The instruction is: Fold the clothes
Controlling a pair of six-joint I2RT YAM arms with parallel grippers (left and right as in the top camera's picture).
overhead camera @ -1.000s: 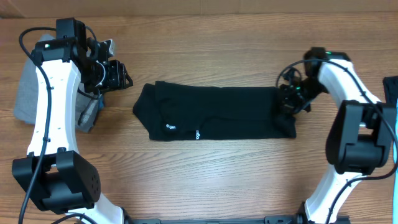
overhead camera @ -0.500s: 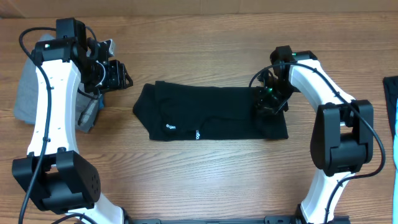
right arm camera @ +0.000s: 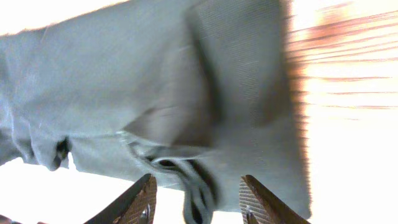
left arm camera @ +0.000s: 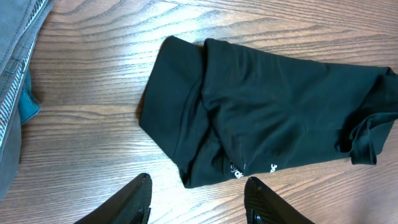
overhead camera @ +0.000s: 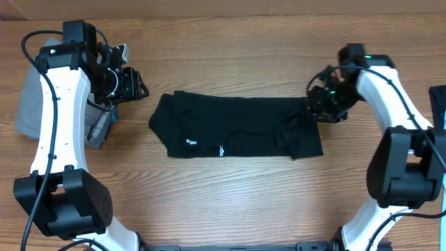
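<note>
Right hand (overhead camera: 322,108) first: it sits at the right end of the clothes (overhead camera: 237,125), fingers parted and gripping nothing, with the cloth just under them. That end looks turned in a little and rumpled. The clothes lie flat on the table (overhead camera: 230,195) as one long narrow black band, so I reckon the lengthwise fold is done and the crosswise folds are left. Off the left end, my left hand (overhead camera: 132,84) hangs half spread and empty, clear of the cloth. Beyond it is a grey bag (overhead camera: 28,104).
</note>
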